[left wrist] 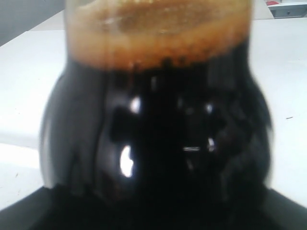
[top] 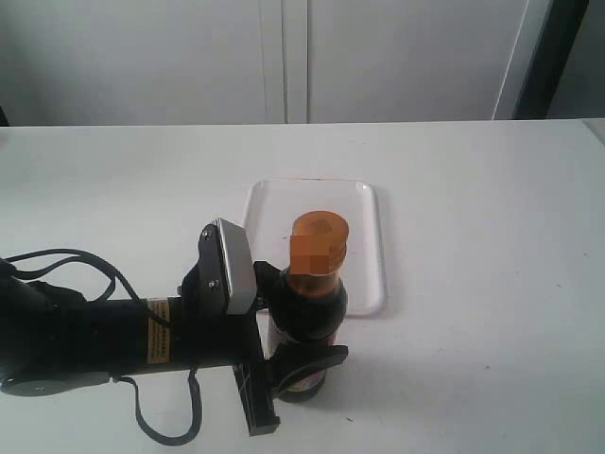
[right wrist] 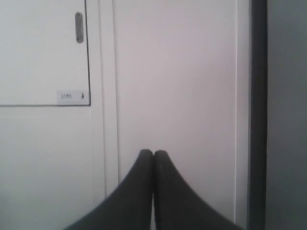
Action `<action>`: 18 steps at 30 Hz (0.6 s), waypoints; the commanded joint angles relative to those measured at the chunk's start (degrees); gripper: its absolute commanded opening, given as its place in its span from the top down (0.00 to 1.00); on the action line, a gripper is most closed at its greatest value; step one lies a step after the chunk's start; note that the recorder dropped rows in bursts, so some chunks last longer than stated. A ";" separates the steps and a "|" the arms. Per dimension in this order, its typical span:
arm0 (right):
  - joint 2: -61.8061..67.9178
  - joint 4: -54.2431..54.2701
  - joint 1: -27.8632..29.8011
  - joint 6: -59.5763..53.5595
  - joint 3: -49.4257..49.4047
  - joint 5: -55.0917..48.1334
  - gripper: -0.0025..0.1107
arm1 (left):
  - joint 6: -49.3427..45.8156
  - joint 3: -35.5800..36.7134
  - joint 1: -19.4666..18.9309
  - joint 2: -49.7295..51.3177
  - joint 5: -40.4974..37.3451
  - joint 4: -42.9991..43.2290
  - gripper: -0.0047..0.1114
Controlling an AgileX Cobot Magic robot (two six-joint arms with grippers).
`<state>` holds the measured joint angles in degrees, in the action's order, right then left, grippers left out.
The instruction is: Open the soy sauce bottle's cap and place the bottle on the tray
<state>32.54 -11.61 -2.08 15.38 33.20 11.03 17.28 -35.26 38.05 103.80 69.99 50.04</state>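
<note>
The soy sauce bottle (top: pixel 307 307) stands upright just in front of the tray's near edge, dark liquid filling its round body. Its orange-gold cap (top: pixel 319 238) sits on top of the neck. My left gripper (top: pixel 301 364) reaches in from the left and is shut on the bottle's lower body. In the left wrist view the bottle (left wrist: pixel 158 129) fills the frame, with amber foam at the liquid line. The white tray (top: pixel 371 248) lies flat behind the bottle. I cannot tell whether the bottle's base touches the table. My right gripper (right wrist: pixel 153 154) is shut on nothing and faces cabinet doors, outside the exterior view.
The white table (top: pixel 492 236) spreads around the tray on all sides. White cabinet doors (top: pixel 284 57) stand behind the table's far edge. The left arm's black cable (top: pixel 95 270) loops over the table at the left.
</note>
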 commanded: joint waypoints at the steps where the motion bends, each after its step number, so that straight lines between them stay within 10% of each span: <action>1: 4.84 -2.86 -3.19 -1.80 3.23 -5.20 0.98 | -0.81 -0.16 0.03 -0.19 -0.03 -0.36 0.96; 18: 17.19 -3.43 -15.42 -13.66 4.91 -13.52 0.98 | -0.81 -0.16 0.03 -0.19 -0.03 -0.36 0.96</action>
<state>48.46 -14.90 -15.52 2.35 38.30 -2.50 17.17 -35.26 38.05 103.80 69.99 50.04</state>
